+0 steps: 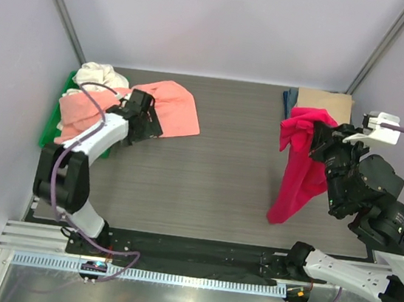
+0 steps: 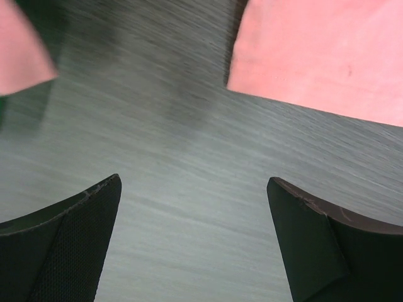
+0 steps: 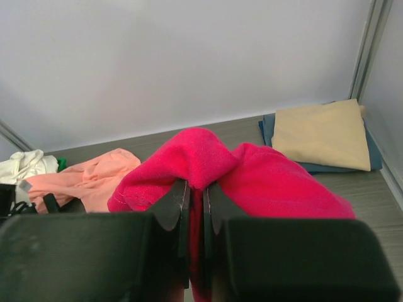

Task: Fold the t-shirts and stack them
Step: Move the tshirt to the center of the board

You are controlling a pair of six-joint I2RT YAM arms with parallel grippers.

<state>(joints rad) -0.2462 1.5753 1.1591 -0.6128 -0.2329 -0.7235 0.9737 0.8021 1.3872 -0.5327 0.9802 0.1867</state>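
Right tool (image 3: pixel 196 195), raised at three o'clock, is clamped on a crimson-red soft cloth t-shirt (image 1: pixel 300 171) dangling over the grey wood-grain table (image 1: pixel 214 175). Left tool (image 2: pixel 195 182), at ten o'clock, gapes empty beside a salmon-pink cloth t-shirt (image 1: pixel 174 106). The narrow pinch could slip, dropping the shirt crumpled.

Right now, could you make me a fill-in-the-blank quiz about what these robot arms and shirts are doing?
1. The crimson-red t-shirt hangs from the right gripper, which is ___ on it.
2. The left gripper, beside the salmon-pink t-shirt, is ___ and holds nothing.
3. The navy blue t-shirt lies ___ the folded tan t-shirt.
Missing words: shut; open; under.
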